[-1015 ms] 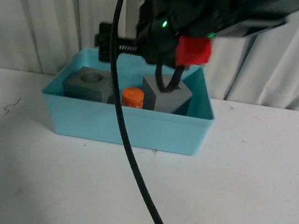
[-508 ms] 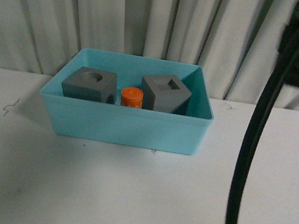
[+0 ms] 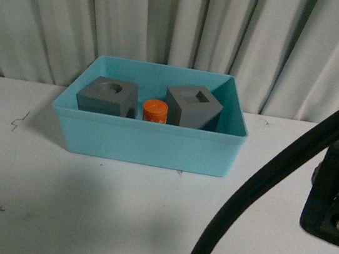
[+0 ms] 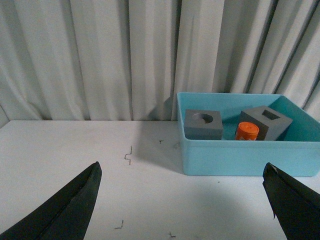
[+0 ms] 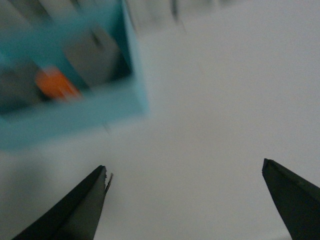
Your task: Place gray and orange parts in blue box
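parts [image 3: 155,110] inside blue box [image 3: 148,143] rim

The box [image 4: 235,157] sits on the table [image 4: 75,150], ahead of the left gripper [image 4: 182,200] and off toward its right-hand jaw. Inside it, three parts stand in a row: the cube with the round recess [image 4: 203,124] nearest the jaws' midline, the cylinder [image 4: 246,131] next, and the cube with the square recess [image 4: 267,121] beyond it, past the right-hand jaw's side. Seen from the right gripper [image 5: 185,195], the same box [image 5: 65,117] lies ahead, out beyond its left-hand jaw; the picture is blurred. Both pairs of jaws stand wide apart over bare table.
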